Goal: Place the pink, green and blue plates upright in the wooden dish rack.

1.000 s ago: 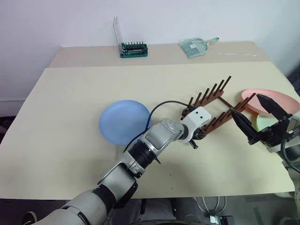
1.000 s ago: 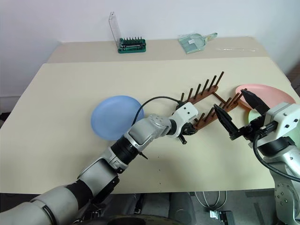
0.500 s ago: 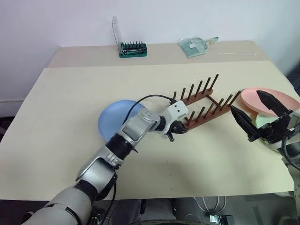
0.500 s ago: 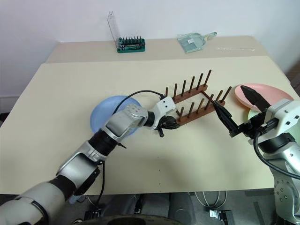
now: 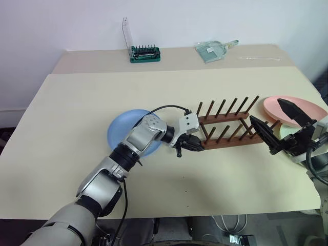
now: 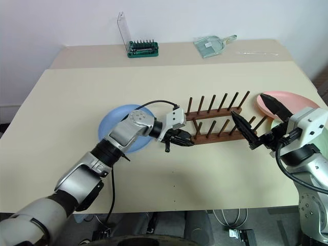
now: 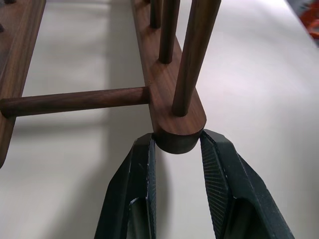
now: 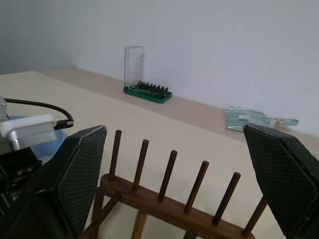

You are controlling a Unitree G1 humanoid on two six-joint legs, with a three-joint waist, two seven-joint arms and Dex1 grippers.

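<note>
Three plates wait flat on the bench (image 5: 72,118), none yet racked: the blue plate (image 5: 121,134) lies under the left forearm, while the pink plate (image 5: 301,106) and green plate (image 5: 285,134) sit off the rack's right end. The left gripper (image 7: 175,152) pinches the near rail's rounded end on the wooden dish rack (image 5: 225,128), likely to square it for loading. The right gripper (image 5: 279,128) hovers wide and empty beside the pink plate, seemingly ready to pick.

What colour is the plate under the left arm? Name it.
Light blue: the blue plate lies flat on the table, clearest in the left eye view.
</note>
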